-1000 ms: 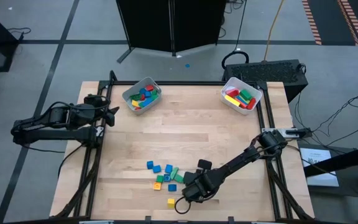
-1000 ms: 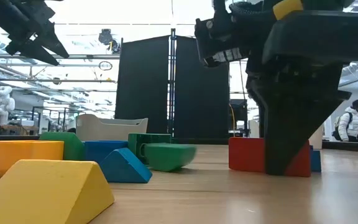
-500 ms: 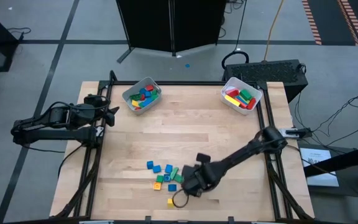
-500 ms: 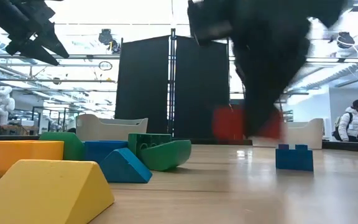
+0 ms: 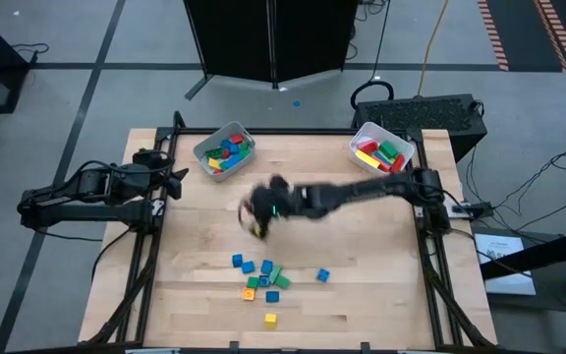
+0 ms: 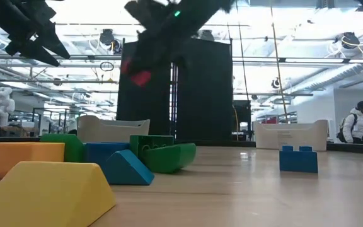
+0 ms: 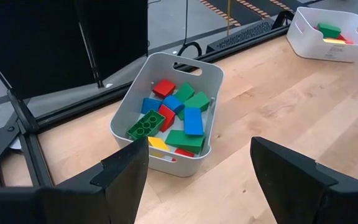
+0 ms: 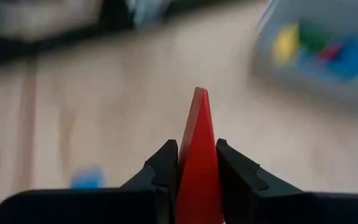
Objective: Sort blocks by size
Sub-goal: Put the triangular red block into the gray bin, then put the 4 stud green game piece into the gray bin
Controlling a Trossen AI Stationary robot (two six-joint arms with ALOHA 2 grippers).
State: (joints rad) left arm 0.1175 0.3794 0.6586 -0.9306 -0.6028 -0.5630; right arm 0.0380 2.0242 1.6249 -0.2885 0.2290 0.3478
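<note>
My right gripper [image 5: 255,217] is in the air over the table's middle, shut on a red block [image 8: 197,158], which also shows in the low view [image 6: 137,74]. Several small blocks [image 5: 263,277] lie loose near the table's front edge, a blue one [image 5: 322,275] a little apart to their right. A white bin [image 5: 225,150] at the far left holds several small blocks; another white bin [image 5: 381,151] at the far right holds longer ones. My left gripper [image 7: 197,168] is open and empty over the table's left edge. My right gripper pinches the red block's two flat sides [image 8: 197,180] between its two fingers. The block's narrow edge [image 8: 198,106] sticks out past the fingertips. The block is lifted clear of the table.
The loose blocks show close in the low view: a yellow wedge [image 6: 49,192], an orange block [image 6: 21,156], blue and green pieces [image 6: 159,154] and a blue brick [image 6: 298,159]. A person [image 6: 358,129] stands in the room beyond the table.
My right gripper has lifted the red block off the table near the front edge and swung it up and toward the far left, over the table's middle. The blue block that stood beside it stays on the table.
</note>
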